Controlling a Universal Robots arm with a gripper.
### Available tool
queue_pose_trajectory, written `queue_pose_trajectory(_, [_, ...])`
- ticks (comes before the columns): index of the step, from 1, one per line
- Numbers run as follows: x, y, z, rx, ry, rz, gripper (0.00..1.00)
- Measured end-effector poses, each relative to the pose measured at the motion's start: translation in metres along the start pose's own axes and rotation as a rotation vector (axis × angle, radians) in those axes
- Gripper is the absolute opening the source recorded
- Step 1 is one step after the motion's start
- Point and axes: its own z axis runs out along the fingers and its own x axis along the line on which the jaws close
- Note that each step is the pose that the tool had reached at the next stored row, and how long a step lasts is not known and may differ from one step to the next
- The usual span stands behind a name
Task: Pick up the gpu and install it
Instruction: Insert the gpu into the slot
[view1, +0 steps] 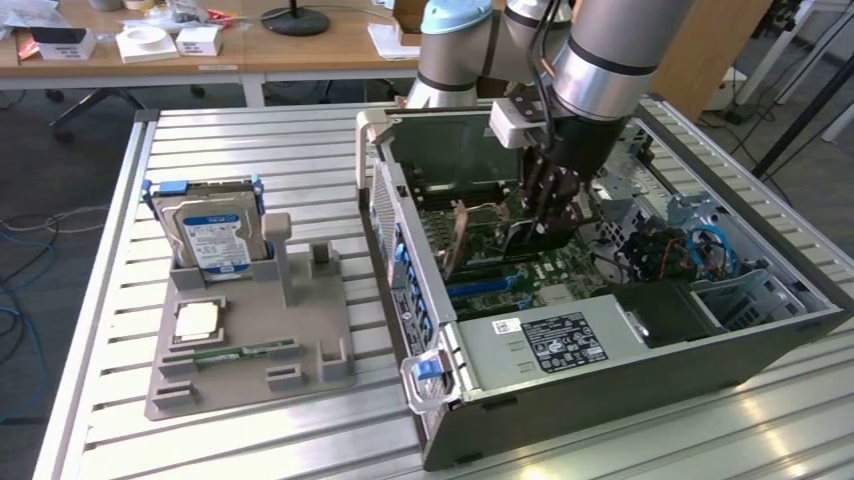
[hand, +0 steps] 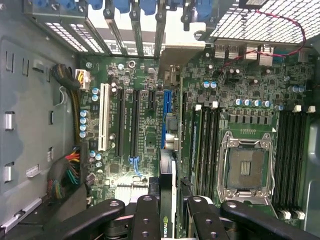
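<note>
Firmly held: gpu inside the case

Down in the open computer case on the worktop, the pincer is clamped on the gpu, one finger against each face of the card. The gpu stands edge-on over the motherboard, in line with the blue slot — whether it touches the slot is unclear.
</note>
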Motion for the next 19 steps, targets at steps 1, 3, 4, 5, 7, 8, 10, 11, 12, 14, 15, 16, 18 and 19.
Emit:
queue_pose_trajectory(1, [-0.0001, 0.0009, 0.0001, 0.0, 0.0, 0.0, 0.26])
queue_pose_trajectory(3, [-0.0001, 0.0012, 0.0001, 0.0, 0.0001, 0.0, 0.26])
queue_pose_trajectory(4, [0.0, 0.0012, 0.0001, -0.0001, 0.0001, 0.0, 0.26])
queue_pose_trajectory(5, [0.0, 0.0013, 0.0001, -0.0001, 0.0001, 0.0, 0.26])
queue_pose_trajectory(7, [0.0, 0.0013, 0.0002, -0.0001, 0.0002, 0.0, 0.26])
queue_pose_trajectory(8, [0.0, 0.0013, 0.0005, -0.0001, 0.0001, 0.0, 0.26])
queue_pose_trajectory(10, [0.0, 0.0014, 0.0014, 0.0, 0.0, 0.0, 0.26])
queue_pose_trajectory(11, [0.0, 0.0015, 0.002, 0.0, 0.0, 0.0, 0.26])
queue_pose_trajectory(12, [0.0001, 0.0015, 0.0028, 0.0, 0.0, 0.0, 0.26])
queue_pose_trajectory(14, [0.0001, 0.0016, 0.0042, 0.0, 0.0, 0.0, 0.26])
queue_pose_trajectory(15, [0.0001, 0.0016, 0.0049, 0.0, 0.0, 0.0, 0.26])
queue_pose_trajectory(16, [0.0002, 0.0017, 0.0056, 0.0, 0.0001, 0.0, 0.26])
queue_pose_trajectory(18, [0.0002, 0.0017, 0.0072, 0.0, 0.0, 0.0, 0.26])
queue_pose_trajectory(19, [0.0003, 0.0017, 0.0079, 0.0, 0.0001, 0.0, 0.26])
